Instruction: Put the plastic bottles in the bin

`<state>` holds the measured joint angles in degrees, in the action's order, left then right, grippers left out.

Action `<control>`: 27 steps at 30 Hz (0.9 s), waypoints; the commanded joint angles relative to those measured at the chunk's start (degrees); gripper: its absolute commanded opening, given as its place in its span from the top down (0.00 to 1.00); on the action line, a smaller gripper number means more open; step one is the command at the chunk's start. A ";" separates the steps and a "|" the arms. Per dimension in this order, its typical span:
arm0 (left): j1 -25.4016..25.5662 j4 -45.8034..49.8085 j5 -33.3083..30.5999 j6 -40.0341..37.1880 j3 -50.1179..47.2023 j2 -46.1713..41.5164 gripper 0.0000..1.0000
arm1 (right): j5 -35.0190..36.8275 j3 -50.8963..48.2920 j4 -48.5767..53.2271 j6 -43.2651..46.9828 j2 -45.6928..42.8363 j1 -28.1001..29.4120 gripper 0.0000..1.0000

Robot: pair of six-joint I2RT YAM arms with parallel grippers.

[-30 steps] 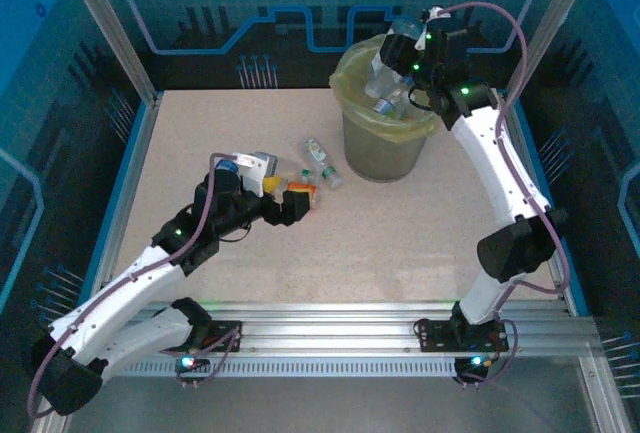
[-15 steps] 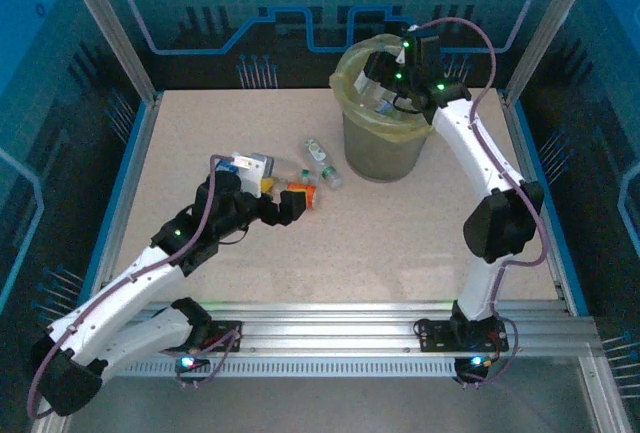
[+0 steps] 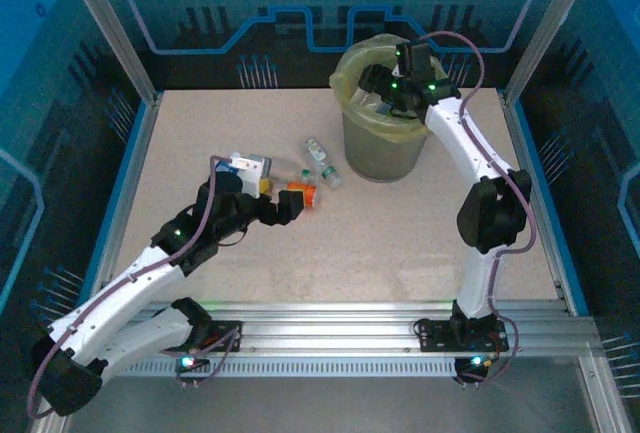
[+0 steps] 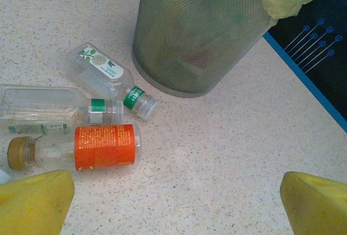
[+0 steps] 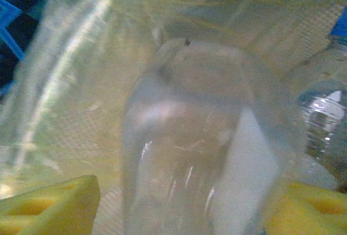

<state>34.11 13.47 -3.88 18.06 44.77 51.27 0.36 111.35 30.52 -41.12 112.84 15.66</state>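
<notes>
Clear bottle [image 5: 190, 137] between right hand [image 5: 184, 208] fingers [image 5: 49, 208], over bin [image 5: 65, 83]

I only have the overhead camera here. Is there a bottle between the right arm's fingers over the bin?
Observer: Yes. On the right wrist camera a clear bottle sits between the yellow right fingers, with a gap beside one of them.
Operator: Anything else down in there?
Observer: A second clear bottle shows at the edge, inside the bag-lined bin.
Operator: What faces the left arm?
Observer: An orange-labelled bottle with a tan cap lies on its side just ahead of the open left fingers.
</notes>
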 commanded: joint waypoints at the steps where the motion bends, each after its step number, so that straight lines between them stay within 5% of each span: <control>1: -0.50 1.60 -1.59 1.07 0.93 -0.19 0.01 | 0.74 0.84 4.45 0.67 0.25 -1.45 0.17; 7: -2.61 2.61 -1.18 3.78 1.21 0.94 0.01 | 7.98 4.93 10.38 4.81 -2.35 -1.50 0.00; 21: -17.51 8.81 5.86 18.42 -1.73 3.88 0.01 | 16.31 6.01 20.27 13.81 -14.28 1.86 0.00; 27: -22.99 10.31 7.88 16.44 -2.04 7.64 0.01 | 21.50 1.69 21.76 16.37 -19.95 7.43 0.00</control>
<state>13.43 21.37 1.61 34.57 42.78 57.41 17.98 115.04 49.58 -27.31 95.33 20.64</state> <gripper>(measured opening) 0.989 0.996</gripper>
